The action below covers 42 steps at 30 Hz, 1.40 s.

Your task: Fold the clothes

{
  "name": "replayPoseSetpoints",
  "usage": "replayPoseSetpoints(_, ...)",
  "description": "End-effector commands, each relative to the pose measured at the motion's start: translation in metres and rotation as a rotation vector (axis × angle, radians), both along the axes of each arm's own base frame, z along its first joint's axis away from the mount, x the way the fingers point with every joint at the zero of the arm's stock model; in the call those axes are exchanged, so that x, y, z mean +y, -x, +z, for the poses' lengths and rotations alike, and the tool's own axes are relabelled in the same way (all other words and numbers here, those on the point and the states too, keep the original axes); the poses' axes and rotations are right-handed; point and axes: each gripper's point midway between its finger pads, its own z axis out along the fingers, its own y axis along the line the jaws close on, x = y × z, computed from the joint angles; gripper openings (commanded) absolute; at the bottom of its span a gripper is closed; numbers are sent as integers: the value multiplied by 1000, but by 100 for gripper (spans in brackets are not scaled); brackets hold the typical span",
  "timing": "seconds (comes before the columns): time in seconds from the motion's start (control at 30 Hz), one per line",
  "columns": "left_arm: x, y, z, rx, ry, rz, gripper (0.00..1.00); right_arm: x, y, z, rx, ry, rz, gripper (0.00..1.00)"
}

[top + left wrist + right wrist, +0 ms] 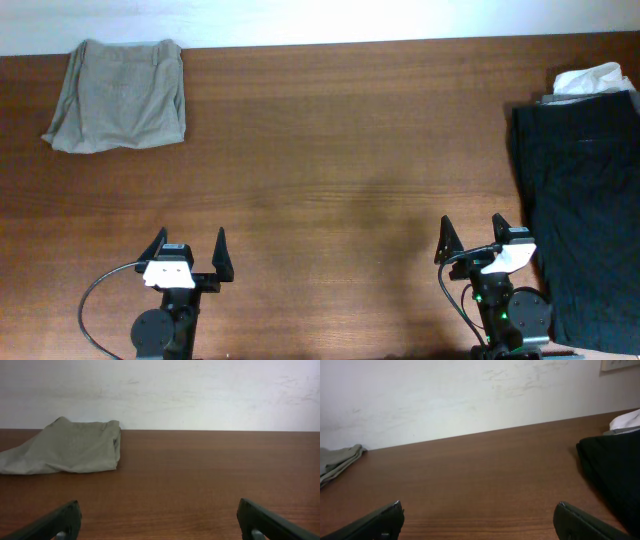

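Observation:
The black clothes [585, 200] lie flat along the table's right edge, reaching from the back almost to the front. They also show at the right of the right wrist view [615, 467]. My right gripper [471, 238] is open and empty near the front edge, just left of the black clothes. My left gripper [189, 247] is open and empty at the front left, far from them. Both pairs of fingers point toward the back wall, with bare table between them [159, 520] [479, 520].
A folded beige garment [118, 95] lies at the back left corner; it shows in the left wrist view [65, 447]. A white and grey cloth [590, 82] sits behind the black clothes at the back right. The brown wooden table [330, 170] ends at a white wall.

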Motion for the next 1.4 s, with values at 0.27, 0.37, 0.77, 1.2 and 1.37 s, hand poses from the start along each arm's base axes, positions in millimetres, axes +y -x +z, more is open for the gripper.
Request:
replayPoseSetpoints(0.27, 4, 0, -2, 0, -17, 19, 99, -2, 0, -2, 1, 10, -7, 99)
replayPoseSetpoints(0.37, 4, 0, -2, 0, -17, 19, 99, -2, 0, -2, 1, 10, -7, 99)
replayPoseSetpoints(0.77, 4, 0, -2, 0, -17, 19, 99, -2, 0, -2, 1, 10, -7, 99)
replayPoseSetpoints(1.2, 4, 0, -2, 0, -17, 19, 99, -2, 0, -2, 1, 10, -7, 99)
replayPoseSetpoints(1.37, 4, 0, -2, 0, -17, 19, 99, 31, 5, 2, 31, -270, 167, 99)
